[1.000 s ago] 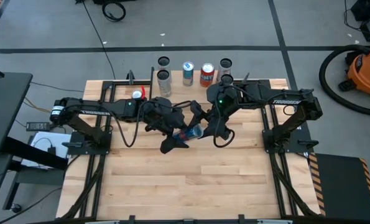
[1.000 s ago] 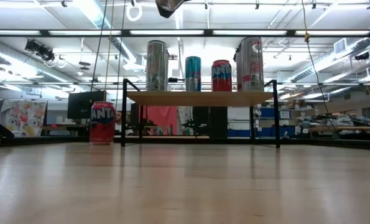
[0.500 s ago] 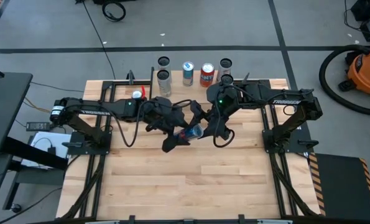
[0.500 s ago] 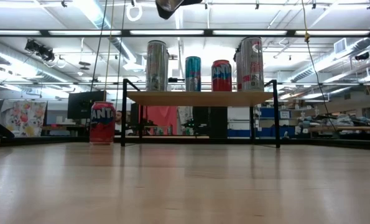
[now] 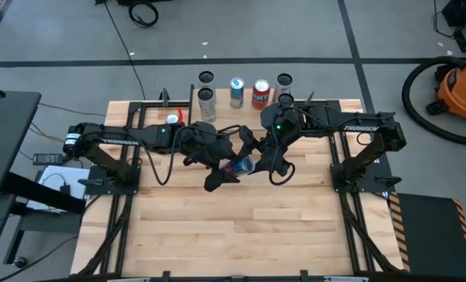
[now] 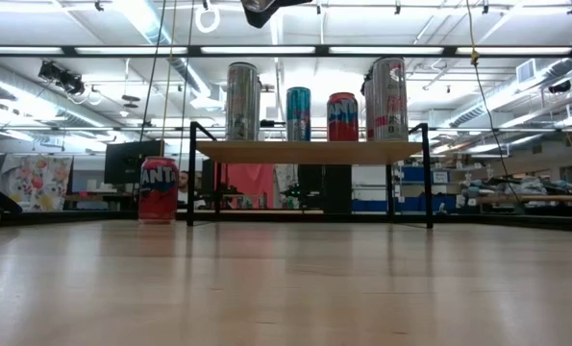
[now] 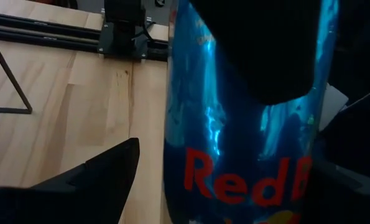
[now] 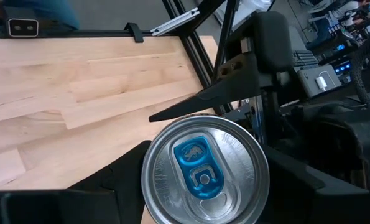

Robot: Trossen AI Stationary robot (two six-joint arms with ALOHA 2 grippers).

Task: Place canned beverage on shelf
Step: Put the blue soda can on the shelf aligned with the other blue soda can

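While both arms meet above the middle of the tabletop (image 5: 240, 227), a blue Red Bull can (image 5: 240, 166) hangs between them in mid-air, clear of the wood, in what looks like a handover. Over the last second almost nothing has shifted in the high view; only the dark gripper tip at the top edge of the low view has crept slightly, so the exchange seems to be in a held, settling phase, not a travelling one. The right gripper (image 8: 203, 180) has its jaws closed around the can just below its silver lid, a finger on either side. The left gripper (image 7: 216, 180) has its jaws spread wide about the can's body, one dark finger standing visibly apart from the label, so it appears to have let go or not yet gripped. The shelf (image 6: 310, 151) at the far edge carries several cans already, and a red Fanta can (image 6: 158, 190) stands on the tabletop beside it. The carry to the shelf remains.
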